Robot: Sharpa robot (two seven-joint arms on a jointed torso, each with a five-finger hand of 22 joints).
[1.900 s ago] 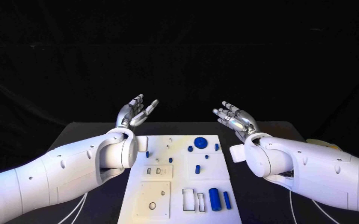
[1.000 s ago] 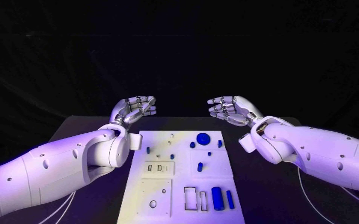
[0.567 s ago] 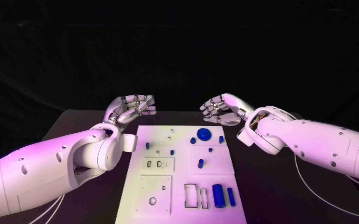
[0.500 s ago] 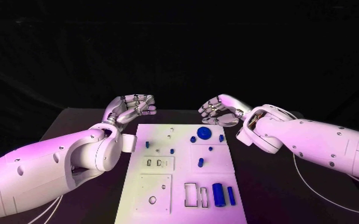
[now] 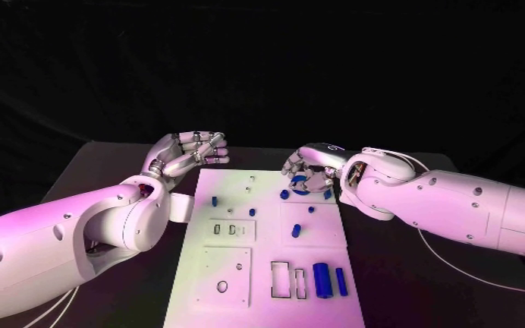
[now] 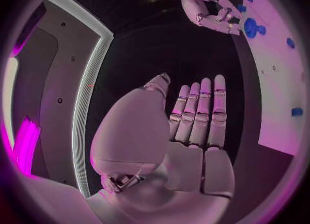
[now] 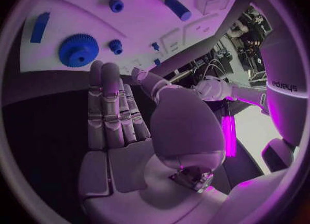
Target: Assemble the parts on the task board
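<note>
On the black table (image 5: 99, 162) in front of me, the task board (image 5: 266, 267) is a long white plate lying between my two arms. Its far end carries a blue gear (image 7: 78, 50) and several small blue pegs (image 5: 250, 211); a short blue cylinder (image 5: 295, 230) lies near the middle. At the near end I see two blue bars (image 5: 322, 279) beside empty rectangular slots, and a raised panel with a round hole (image 5: 222, 286).

My left hand (image 5: 188, 150) hovers off the board's far left corner. From the head camera its fingers look curled toward the palm with nothing in them, though the left wrist camera shows them straight and close together, so I cannot tell its state for sure. My right hand (image 5: 309, 169) is over the board's far end, just by the gear, fingers bent downward and holding nothing.

Compared with half a second ago, the right hand has come down and inward from beyond the board's far edge to right above the gear. The left hand has moved too, but less.
</note>
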